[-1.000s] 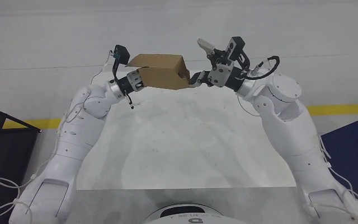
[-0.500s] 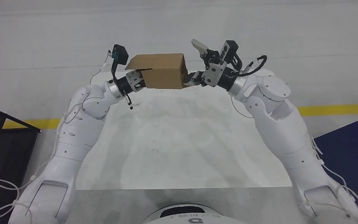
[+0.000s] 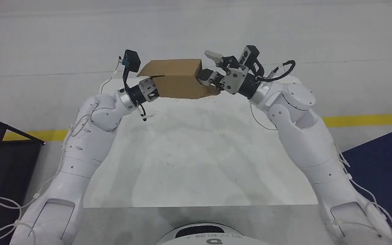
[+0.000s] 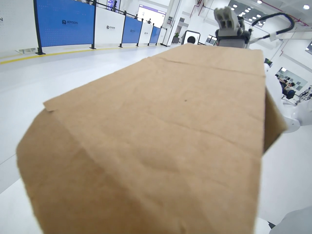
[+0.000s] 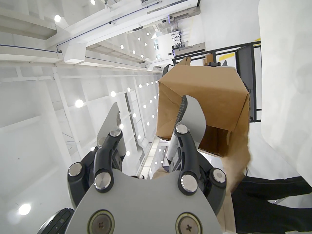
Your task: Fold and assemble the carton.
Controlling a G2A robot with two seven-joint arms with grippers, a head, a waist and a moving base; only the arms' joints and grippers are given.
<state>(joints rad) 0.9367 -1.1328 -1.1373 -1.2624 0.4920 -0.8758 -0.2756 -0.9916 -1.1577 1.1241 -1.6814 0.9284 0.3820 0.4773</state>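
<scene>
Top view: a brown carton (image 3: pixel 174 78) hangs in the air over the 12 o'clock edge of the white table (image 3: pixel 202 159). The left gripper (image 3: pixel 150 90) meets its 9 o'clock end; cardboard hides whether it clamps. The right gripper (image 3: pixel 207 65), at 3 o'clock, is spread wide, with one finger inside the open end.

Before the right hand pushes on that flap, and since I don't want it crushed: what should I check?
1. The carton clear of the table: ok, held aloft.
2. The right hand open: ok.
3. One finger at the carton's end: ok.
4. That end closed: not ok, an opening shows.
5. The left hand gripping firmly: cannot tell, the carton covers it.
</scene>
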